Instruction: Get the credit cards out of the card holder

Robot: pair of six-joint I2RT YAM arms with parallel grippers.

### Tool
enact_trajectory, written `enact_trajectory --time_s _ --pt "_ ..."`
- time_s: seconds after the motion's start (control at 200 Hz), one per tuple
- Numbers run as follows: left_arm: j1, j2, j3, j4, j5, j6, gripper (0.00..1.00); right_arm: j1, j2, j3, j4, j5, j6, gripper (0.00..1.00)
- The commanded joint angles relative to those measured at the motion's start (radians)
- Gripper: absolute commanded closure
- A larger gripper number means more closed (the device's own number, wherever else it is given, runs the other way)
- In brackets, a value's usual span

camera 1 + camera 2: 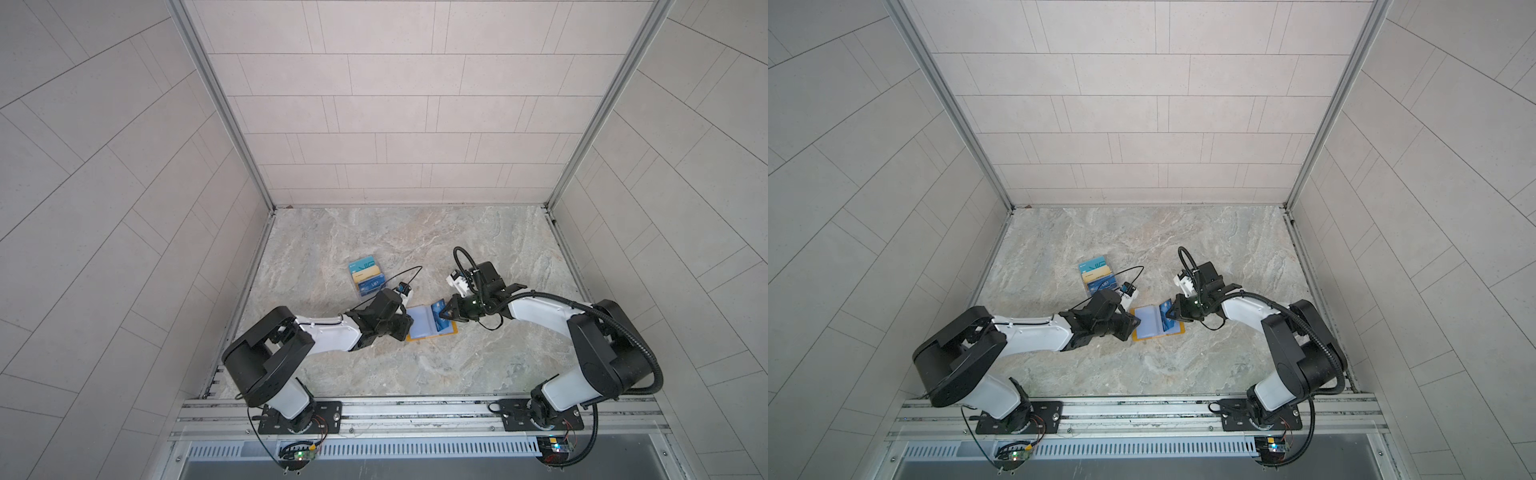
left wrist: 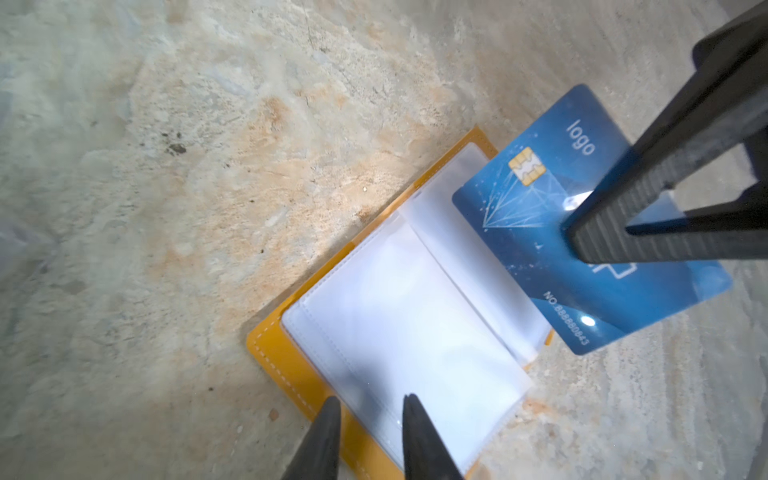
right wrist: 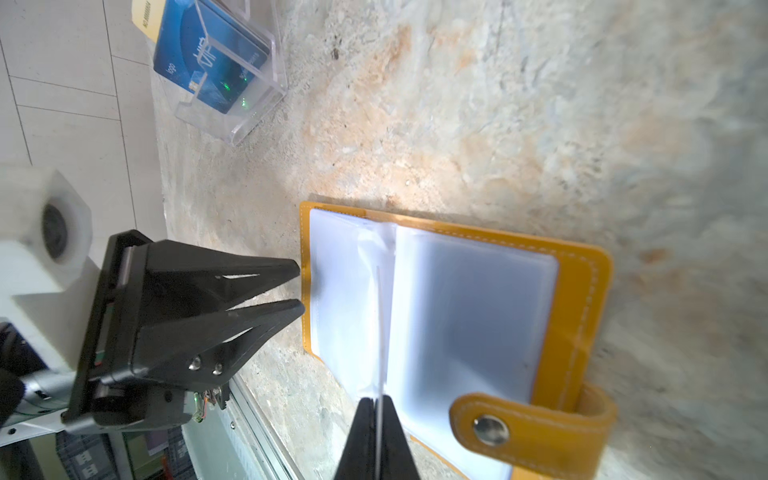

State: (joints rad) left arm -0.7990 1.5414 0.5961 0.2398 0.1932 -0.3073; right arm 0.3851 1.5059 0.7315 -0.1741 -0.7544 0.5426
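Note:
The card holder (image 1: 415, 338) (image 1: 1136, 336) lies open on the marble table, mustard-yellow with pale clear sleeves, its snap tab (image 3: 490, 430) hanging off one side. My right gripper (image 1: 446, 313) (image 1: 1173, 316) (image 3: 378, 400) is shut on a blue credit card (image 1: 438, 309) (image 1: 1166, 309) (image 2: 540, 232). The card is tilted up over the holder's right half and shows edge-on in the right wrist view. My left gripper (image 1: 409, 322) (image 1: 1138, 321) (image 2: 372, 399) (image 3: 301, 286) is open at the holder's left edge (image 2: 291, 365), with nothing between its fingers.
A clear acrylic tiered stand (image 1: 365, 276) (image 1: 1096, 276) (image 3: 232, 66) holding a teal, a gold and a blue card sits behind the left arm. Tiled walls close the table on three sides. A metal rail (image 1: 415, 409) runs along the front.

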Motion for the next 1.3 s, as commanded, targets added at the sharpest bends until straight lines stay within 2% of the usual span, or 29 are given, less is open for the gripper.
enact_trajectory --time_s 0.0,0.045,0.15,0.456,0.661,0.846,1.026,1.136,1.297 --pt "-0.003 -0.05 0.057 -0.064 0.017 0.054 0.54 0.01 -0.06 0.027 -0.087 0.044 -0.085 0.98" --pt "0.001 -0.063 0.078 -0.097 0.047 0.081 0.48 0.028 -0.081 0.042 -0.117 0.047 -0.122 0.98" --pt "0.039 -0.118 0.109 -0.169 0.126 0.12 0.4 0.072 -0.125 0.073 -0.171 0.048 -0.177 0.98" --pt "0.239 -0.356 0.067 -0.212 0.477 0.116 0.36 0.131 -0.191 0.096 -0.197 -0.053 -0.26 0.99" --pt "0.288 -0.438 0.052 -0.213 0.705 0.112 0.35 0.204 -0.219 0.122 -0.195 -0.139 -0.316 1.0" --pt "0.29 -0.463 0.031 -0.16 0.78 0.085 0.37 0.236 -0.259 0.149 -0.202 -0.208 -0.368 1.0" --pt "0.285 -0.447 0.022 -0.109 0.902 0.057 0.42 0.254 -0.262 0.185 -0.244 -0.239 -0.422 1.0" --pt "0.273 -0.44 0.041 -0.189 0.897 0.108 0.48 0.278 -0.258 0.202 -0.279 -0.266 -0.471 1.0" --pt "0.265 -0.441 0.051 -0.202 0.927 0.117 0.6 0.296 -0.255 0.21 -0.288 -0.251 -0.487 1.0"
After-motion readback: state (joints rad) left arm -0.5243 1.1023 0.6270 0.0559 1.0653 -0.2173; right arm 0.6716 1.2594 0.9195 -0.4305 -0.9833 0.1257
